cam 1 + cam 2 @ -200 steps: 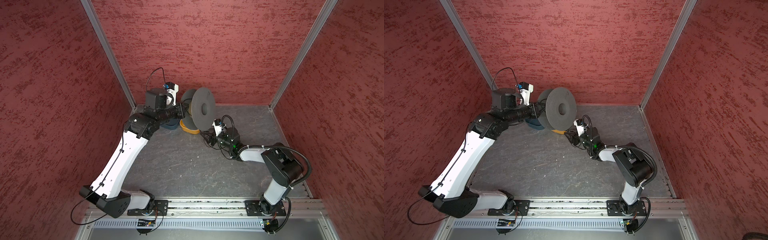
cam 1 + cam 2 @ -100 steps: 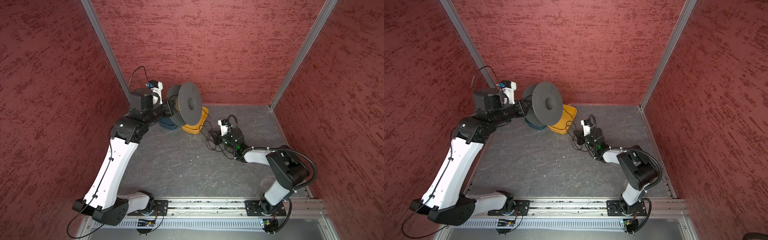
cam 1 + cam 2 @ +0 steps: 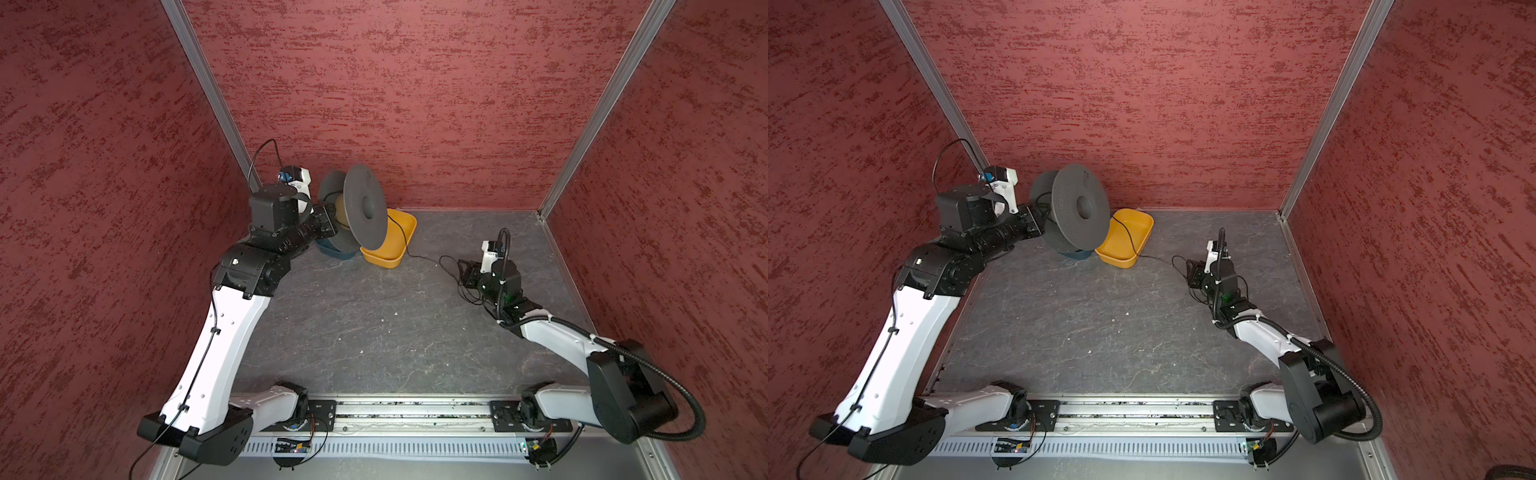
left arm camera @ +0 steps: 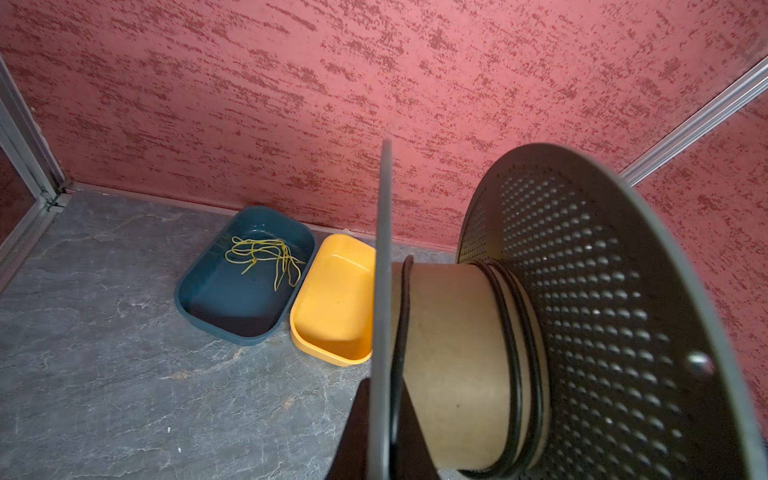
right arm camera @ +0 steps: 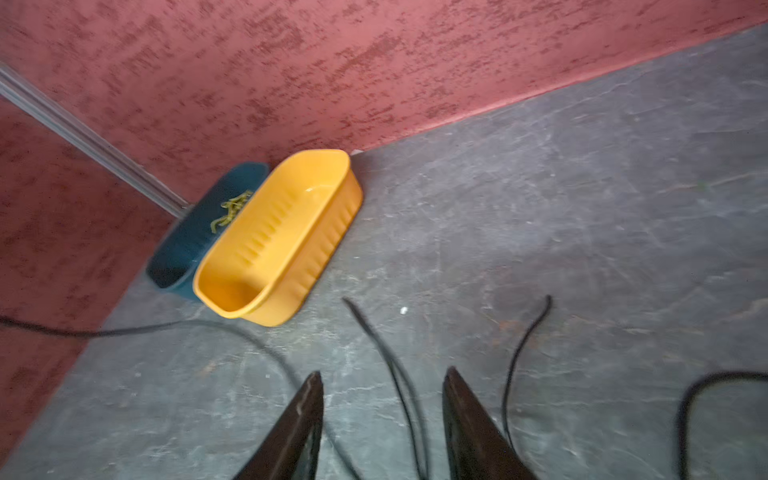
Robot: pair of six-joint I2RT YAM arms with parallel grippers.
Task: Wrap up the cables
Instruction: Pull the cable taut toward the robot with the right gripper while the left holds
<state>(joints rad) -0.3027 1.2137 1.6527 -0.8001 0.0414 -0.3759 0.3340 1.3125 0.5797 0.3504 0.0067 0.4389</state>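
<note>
- Toward 11 o'clock on the grey stone-look surface, in both top views, the left gripper is clamped on the dark grey perforated-flange spool and holds it clear of the surface. The thin black cable runs from the spool across the yellow plastic tub to loose loops at 2 o'clock. The right gripper sits low there.
- From the left wrist, a few cable turns lie on the spool's cardboard core. The deep blue plastic tub holds a tangle of yellow-green strands. What shows of the yellow tub, just beside it, is empty.
- From the right wrist, the fingers stand apart. One cable strand lies between them ungripped, with more loops on either side.
- The cable looks light, limp and slightly springy, so it is likely to snag. A pinch on a single strand between the loops and the spool seems best.
</note>
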